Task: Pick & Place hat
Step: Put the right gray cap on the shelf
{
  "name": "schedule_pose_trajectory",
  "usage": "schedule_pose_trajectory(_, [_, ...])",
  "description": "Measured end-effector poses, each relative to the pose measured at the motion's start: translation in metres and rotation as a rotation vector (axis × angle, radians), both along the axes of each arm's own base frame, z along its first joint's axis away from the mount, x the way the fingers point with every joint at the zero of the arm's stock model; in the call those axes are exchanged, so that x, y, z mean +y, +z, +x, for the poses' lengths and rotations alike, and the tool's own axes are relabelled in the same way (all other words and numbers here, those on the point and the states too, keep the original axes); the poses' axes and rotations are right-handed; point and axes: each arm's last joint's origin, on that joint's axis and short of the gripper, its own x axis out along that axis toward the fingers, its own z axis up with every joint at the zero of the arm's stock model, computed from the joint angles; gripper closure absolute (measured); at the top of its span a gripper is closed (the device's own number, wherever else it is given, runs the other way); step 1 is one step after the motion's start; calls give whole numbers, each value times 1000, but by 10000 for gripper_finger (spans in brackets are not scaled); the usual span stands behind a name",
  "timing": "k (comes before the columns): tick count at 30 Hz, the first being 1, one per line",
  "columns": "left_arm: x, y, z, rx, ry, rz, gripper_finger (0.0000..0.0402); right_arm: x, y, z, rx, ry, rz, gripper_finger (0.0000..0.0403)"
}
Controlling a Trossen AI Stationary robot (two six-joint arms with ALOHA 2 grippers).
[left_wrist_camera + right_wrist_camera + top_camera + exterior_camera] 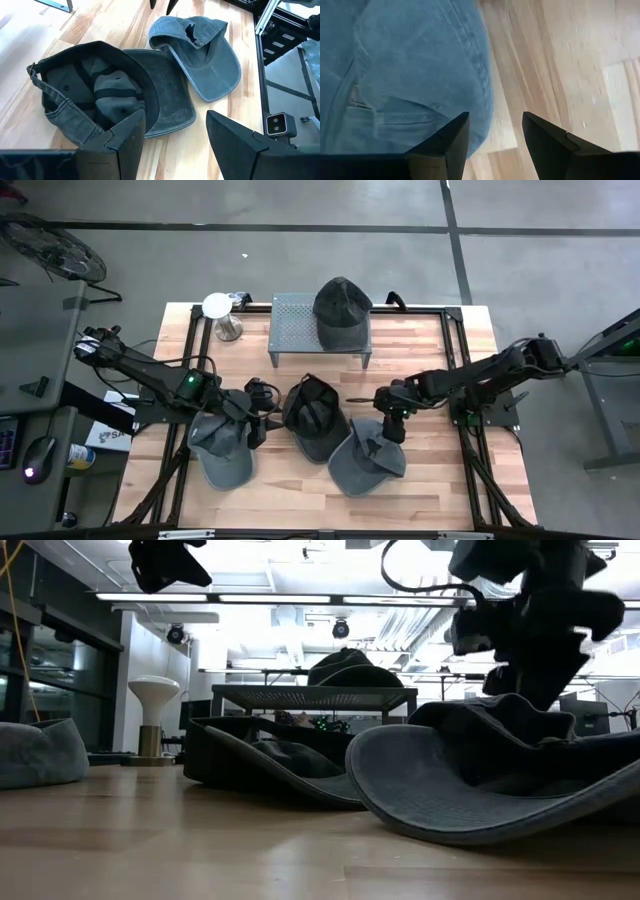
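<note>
Four caps are visible. Nearest the front edge, a grey-blue cap (366, 457) lies upside down, brim toward the front, long axis front to back. The right gripper (385, 420) hovers over its crown, fingers apart, empty. The left gripper (262, 408), fingers apart, faces the dark inverted cap (314, 416) at centre. Farthest, a dark cap (341, 308) rests on the metal stand (290, 320).

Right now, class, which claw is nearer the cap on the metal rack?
Right. The right claw is below the cap slightly rightward; the left claw sits farther, down-left beside the table caps.
</note>
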Motion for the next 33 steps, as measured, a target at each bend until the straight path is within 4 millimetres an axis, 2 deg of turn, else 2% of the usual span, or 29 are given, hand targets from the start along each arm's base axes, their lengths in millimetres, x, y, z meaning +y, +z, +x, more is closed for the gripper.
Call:
schedule_pose_trajectory(8, [0, 0, 0, 0, 4, -4, 193, 3, -14, -3, -55, 29, 13, 227])
schedule_pose_trajectory(15, [0, 0, 0, 1, 12, -13, 192, 13, -15, -5, -70, 96, 2, 227])
schedule_pose_trajectory(30, [0, 0, 0, 3, 37, -38, 192, 16, -45, 6, 23, 117, -44, 227])
schedule_pose_trajectory(33, [0, 0, 0, 3, 43, -45, 193, 16, -48, 6, 37, 104, -45, 241])
